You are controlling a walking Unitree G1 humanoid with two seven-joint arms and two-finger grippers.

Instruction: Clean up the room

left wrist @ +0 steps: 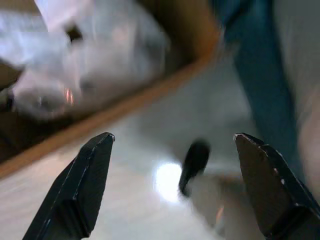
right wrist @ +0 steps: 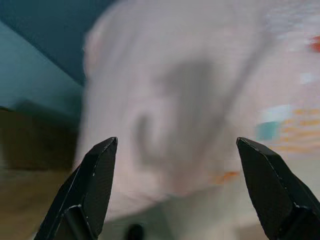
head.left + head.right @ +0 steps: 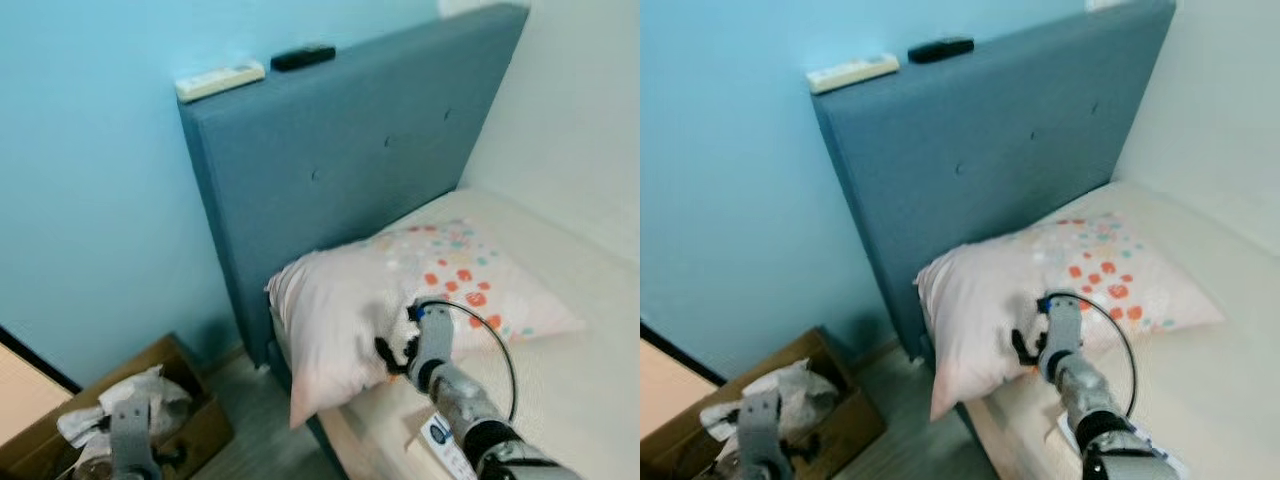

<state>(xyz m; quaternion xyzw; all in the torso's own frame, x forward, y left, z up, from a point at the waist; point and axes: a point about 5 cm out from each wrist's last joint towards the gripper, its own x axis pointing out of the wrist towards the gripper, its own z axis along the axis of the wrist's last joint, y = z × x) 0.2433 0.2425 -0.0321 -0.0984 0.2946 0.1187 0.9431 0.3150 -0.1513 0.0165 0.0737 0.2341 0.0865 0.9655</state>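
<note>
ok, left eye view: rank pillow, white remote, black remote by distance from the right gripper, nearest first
1. pillow, right at the right gripper, on the bed.
2. white remote, atop the headboard, its left end.
3. black remote, atop the headboard, further back. Close to the white one; ranking tentative.

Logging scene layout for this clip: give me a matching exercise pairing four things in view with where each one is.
Things:
1. white remote
2. pillow
3. cardboard box
4. right pincer

Places:
A. on the floor beside the bed, holding crumpled white wrapping
B. lying on the top edge of the blue headboard, next to a black remote
C. open, right at the pillow's near side
D. on the mattress, leaning against the headboard and jutting past the bed's corner

Pairs: 1-B, 2-D, 3-A, 4-C
</note>
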